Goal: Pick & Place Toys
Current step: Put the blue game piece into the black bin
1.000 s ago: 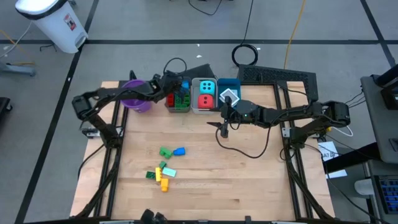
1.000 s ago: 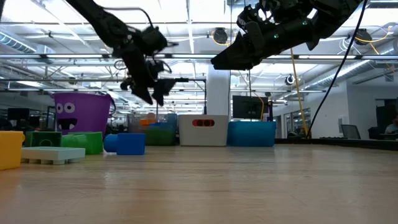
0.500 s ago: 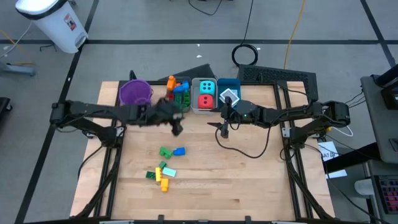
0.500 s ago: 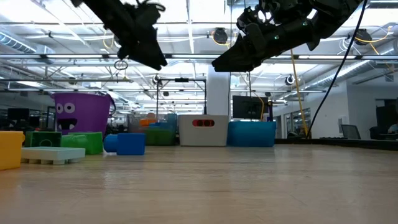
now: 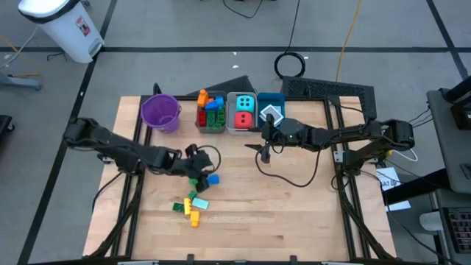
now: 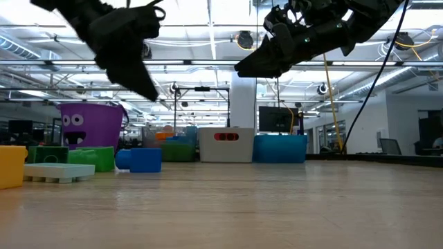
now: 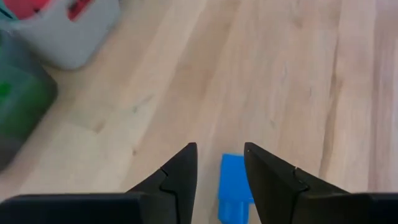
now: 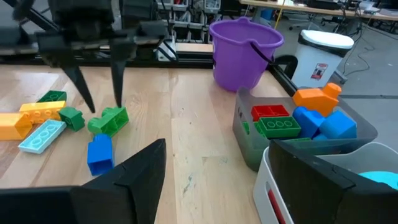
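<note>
L end effector (image 7: pixel 219 165) open, hovering w/ blue brick (image 7: pixel 235 188) just below its fingertips.

I find no readable words, brands or numbers anywhere. The white bin (image 5: pixel 62 26) off the desk carries a red-and-black label too small to read, and the paper sheet (image 5: pixel 390 180) on the floor is likewise illegible.
</note>
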Controlling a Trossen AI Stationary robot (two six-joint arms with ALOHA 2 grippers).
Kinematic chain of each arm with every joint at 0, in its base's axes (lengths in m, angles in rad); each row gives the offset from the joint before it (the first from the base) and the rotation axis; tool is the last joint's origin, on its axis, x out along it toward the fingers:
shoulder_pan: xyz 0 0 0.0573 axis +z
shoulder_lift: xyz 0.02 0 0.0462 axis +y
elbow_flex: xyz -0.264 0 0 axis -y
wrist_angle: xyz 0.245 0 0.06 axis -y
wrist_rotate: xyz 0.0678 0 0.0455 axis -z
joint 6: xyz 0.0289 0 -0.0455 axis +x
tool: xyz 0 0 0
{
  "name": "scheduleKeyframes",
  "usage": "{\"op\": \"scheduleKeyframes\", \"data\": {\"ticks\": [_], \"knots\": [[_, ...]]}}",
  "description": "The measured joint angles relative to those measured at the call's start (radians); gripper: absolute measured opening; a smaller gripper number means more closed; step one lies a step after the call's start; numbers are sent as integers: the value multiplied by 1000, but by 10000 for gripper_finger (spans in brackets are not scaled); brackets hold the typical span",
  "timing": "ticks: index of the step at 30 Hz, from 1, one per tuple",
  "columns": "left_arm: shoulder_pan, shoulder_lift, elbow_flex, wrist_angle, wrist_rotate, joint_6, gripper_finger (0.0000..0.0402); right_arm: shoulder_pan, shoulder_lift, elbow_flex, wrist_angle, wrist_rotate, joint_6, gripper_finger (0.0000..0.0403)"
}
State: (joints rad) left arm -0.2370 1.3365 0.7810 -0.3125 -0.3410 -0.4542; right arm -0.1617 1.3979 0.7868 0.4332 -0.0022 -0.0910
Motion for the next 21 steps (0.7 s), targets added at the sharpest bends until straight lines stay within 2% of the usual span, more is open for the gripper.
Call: {"op": "scheduleKeyframes", "data": {"ticks": [7, 12, 21], "knots": [[-24, 2, -80, 92, 8, 2, 160, 0, 0, 0, -4, 0, -1, 256], [-15, 1, -82, 112, 0, 30, 178, 0, 0, 0, -4, 0, -2, 256], [-3, 1, -82, 240, 1, 61, 196, 0, 0, 0, -4, 0, -2, 256]]}}
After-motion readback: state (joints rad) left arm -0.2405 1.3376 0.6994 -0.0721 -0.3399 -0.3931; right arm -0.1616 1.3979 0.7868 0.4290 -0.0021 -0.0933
